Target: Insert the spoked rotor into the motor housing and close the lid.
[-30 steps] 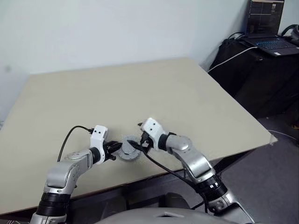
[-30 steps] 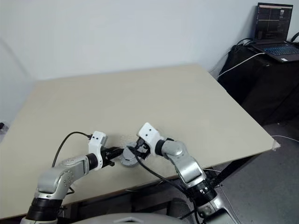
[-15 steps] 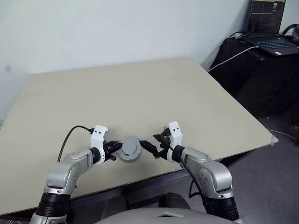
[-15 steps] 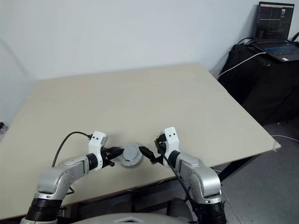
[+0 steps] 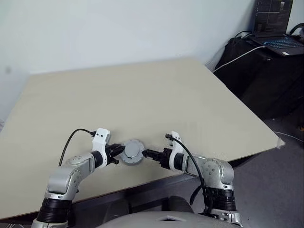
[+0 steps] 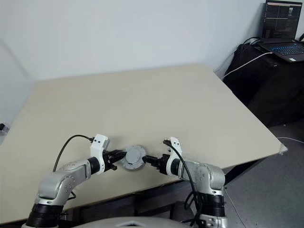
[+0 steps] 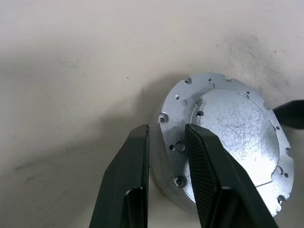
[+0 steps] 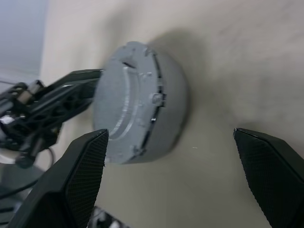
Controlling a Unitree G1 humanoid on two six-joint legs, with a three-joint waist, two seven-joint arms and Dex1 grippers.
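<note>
The left gripper [image 7: 166, 156] is nearly closed, its two black fingers [image 7: 130, 180] pinching the near edge of the lid [image 7: 232, 133], one finger against the outer wall and the other lying across the top face. The lid, a light-grey notched disc with small holes around its rim and a raised, scratched round boss in the middle, sits flat on top of the motor housing [image 8: 173, 111]. In the right wrist view the housing shows as a grey rounded body under the lid, resting on the tabletop [image 5: 142, 95]. The spoked rotor cannot be seen; the closed lid covers the housing's inside.

The right gripper [image 5: 148, 154] is spread wide and holds nothing. Its fingers [image 8: 78, 180] stand far apart, one on each side of the assembly in the right wrist view, and its tip lies just beside the lid's right edge without a visible grip on it. In the head views the two grippers face each other across the assembly, left gripper on its left side, right gripper on its right, near the front edge of the tabletop.

Farther out, the beige tabletop stretches back to a pale wall. To the right, well apart from the work, an open laptop [image 5: 273, 21] sits on a dark stand with a white cable [image 5: 232, 57] running down from it.
</note>
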